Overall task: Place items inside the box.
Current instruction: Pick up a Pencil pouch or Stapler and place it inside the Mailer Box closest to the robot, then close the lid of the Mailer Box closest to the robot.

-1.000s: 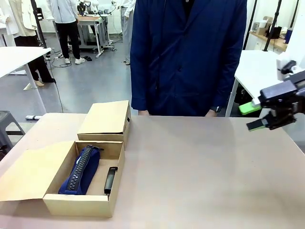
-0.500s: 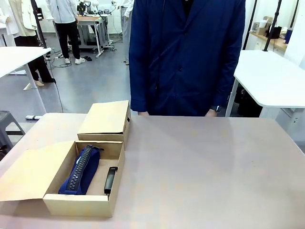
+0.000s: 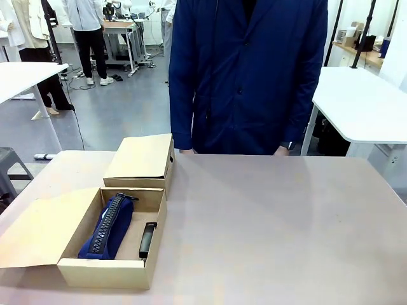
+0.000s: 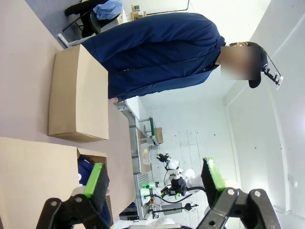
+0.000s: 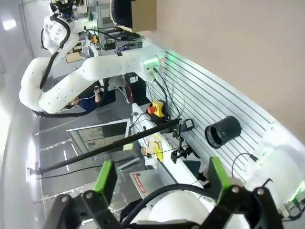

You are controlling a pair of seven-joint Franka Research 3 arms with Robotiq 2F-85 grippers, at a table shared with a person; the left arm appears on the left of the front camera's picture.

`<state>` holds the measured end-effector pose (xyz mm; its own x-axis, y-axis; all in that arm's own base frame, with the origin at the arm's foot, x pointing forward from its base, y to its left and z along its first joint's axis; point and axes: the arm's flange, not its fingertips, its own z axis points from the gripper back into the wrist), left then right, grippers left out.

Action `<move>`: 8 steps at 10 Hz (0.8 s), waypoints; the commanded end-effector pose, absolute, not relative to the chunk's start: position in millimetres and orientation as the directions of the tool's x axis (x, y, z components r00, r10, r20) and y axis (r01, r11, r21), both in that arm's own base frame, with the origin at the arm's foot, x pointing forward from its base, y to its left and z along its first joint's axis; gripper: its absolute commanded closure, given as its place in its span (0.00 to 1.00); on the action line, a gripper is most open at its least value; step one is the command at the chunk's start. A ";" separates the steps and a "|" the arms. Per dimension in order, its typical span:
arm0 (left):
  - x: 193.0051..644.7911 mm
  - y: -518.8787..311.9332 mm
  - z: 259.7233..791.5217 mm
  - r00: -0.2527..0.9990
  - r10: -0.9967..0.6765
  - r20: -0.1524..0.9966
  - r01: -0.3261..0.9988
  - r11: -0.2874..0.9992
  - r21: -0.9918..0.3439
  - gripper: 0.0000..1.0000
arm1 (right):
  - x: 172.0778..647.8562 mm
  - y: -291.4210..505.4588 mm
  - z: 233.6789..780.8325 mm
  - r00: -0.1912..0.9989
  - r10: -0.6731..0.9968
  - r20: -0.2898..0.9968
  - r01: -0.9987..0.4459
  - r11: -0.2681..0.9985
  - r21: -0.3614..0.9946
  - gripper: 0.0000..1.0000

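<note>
On the tan table [image 3: 267, 222], the box [image 3: 102, 273] sits open at my left, holding the case [image 3: 105, 229] and a stapler [image 3: 148, 239]. Behind it stands a smaller box [image 3: 141, 159]. My left gripper [image 4: 155, 179] and right gripper [image 5: 159, 179] hang with fingers apart. A person [image 3: 248, 76] stands across.

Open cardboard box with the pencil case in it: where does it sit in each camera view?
Front view: open box at lower left, flap laid out to the picture's left.
Left wrist view: lower left, its flap left of the left-hand green pad.
Right wrist view: a tan box at the top edge, probably the same one.
Shared landmark: the tan table.
</note>
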<state>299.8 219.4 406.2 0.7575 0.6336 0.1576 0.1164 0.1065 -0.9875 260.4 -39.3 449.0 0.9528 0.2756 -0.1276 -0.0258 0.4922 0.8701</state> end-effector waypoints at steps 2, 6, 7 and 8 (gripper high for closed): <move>298.7 218.4 407.0 0.756 0.629 0.178 0.142 0.108 -0.984 0.00 | 259.0 -39.8 450.4 0.953 0.283 -0.107 -0.042 0.473 0.880 0.00; 299.8 219.4 406.2 0.757 0.634 0.158 0.116 0.107 -0.987 0.00 | 259.0 -39.8 450.4 0.953 0.283 -0.107 -0.042 0.473 0.880 0.00; 306.3 186.1 414.2 0.823 0.458 0.337 0.274 0.201 -0.941 0.00 | 259.0 -39.8 450.4 0.953 0.283 -0.107 -0.042 0.473 0.880 0.00; 306.8 137.4 411.4 0.896 0.154 0.417 0.390 0.180 -0.903 0.00 | 259.0 -39.8 450.4 0.953 0.283 -0.107 -0.042 0.473 0.880 0.00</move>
<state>306.8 174.9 411.7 0.8567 0.4354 0.2766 0.2208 0.1751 -0.9595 260.2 -39.2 449.2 0.9527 0.2762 -0.1268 -0.0270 0.4925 0.8699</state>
